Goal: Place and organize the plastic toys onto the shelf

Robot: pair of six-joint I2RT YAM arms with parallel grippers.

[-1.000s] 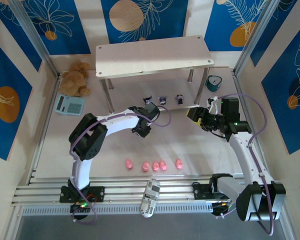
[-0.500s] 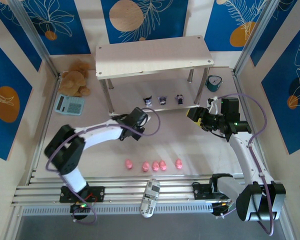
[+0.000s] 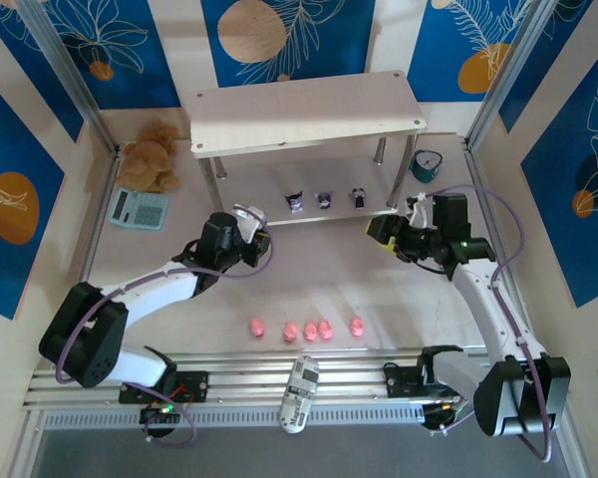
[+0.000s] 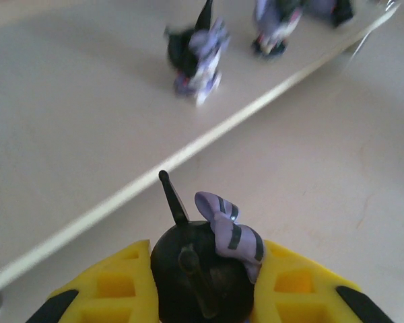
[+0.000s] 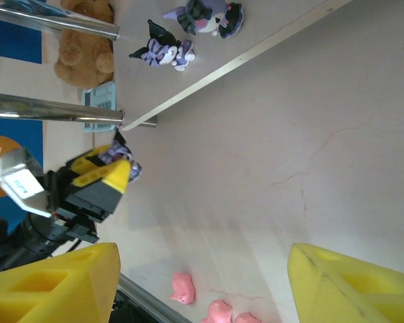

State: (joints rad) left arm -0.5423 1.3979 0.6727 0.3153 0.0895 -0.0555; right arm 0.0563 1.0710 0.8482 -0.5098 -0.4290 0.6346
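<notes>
In your left wrist view the held figurine (image 4: 205, 269) is cut off by the bottom edge. You see only its dark head, two pointed ears and a striped purple bow. Beyond it, the figures on the lower board (image 4: 87, 101) of the shelf are blurred. The nearest one (image 4: 195, 60) reads as dark and purple, and the farthest is clipped by the top edge. In your right wrist view the pink pigs (image 5: 182, 288) are partly cut by the bottom edge, and the teddy bear (image 5: 84, 47) by the top.

Your left gripper (image 3: 259, 235) is clenched on the held figurine — yellow fingers (image 4: 114, 296) press either side of its head, just in front of the shelf (image 3: 304, 110) near its left legs. Your right gripper (image 3: 375, 229) stands parted and grasps nothing, above the table (image 3: 379, 289) by the shelf's right end.

From above, three shelved figurines (image 3: 323, 198) stand in a row on the lower board. Five pink pigs lie in a line on the table, well apart from the shelf.
</notes>
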